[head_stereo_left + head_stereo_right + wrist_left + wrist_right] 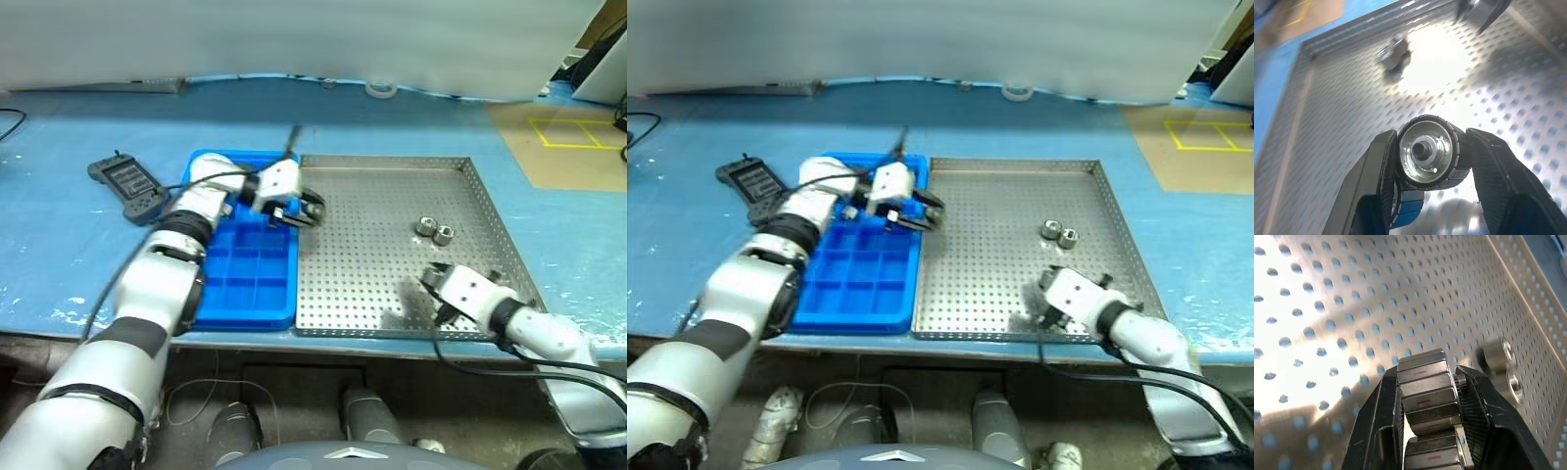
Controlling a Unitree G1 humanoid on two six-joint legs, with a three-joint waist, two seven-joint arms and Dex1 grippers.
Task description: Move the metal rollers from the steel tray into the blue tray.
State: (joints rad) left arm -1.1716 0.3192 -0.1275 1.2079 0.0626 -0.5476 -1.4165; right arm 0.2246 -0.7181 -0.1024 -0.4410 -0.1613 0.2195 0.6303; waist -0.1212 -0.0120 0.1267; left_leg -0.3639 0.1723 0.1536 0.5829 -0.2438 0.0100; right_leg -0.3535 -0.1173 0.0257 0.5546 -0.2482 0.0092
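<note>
A roller (1426, 152) is clamped between the fingers of the left gripper (306, 209), with its holed end face turned back toward the wrist, so that its axis runs along the gripper and not across it. This gripper is held at the seam where the steel tray (392, 181) meets the blue tray (250, 284), just over the steel tray's left rim, and the blue tray's square compartments lie immediately to the robot's left of it; the coming move is judged to be a short carry leftward over that rim and a lowering into a compartment. The left arm is plainly the nearer one to the blue tray. A second roller (1429, 390) is gripped by the right gripper (438, 290), which is seen low over the near right part of the steel tray, well apart from the blue tray; here the roller's ridged side faces the wrist, so its axis appears to lie across the fingers. Two more rollers (434, 230) rest side by side, touching, on the perforated sheet in the right half of the steel tray, farther from the robot than the right gripper and near it. A black remote (125, 184) lies on the blue worktop (59, 245) beyond the blue tray's far left corner, clear of the path.
</note>
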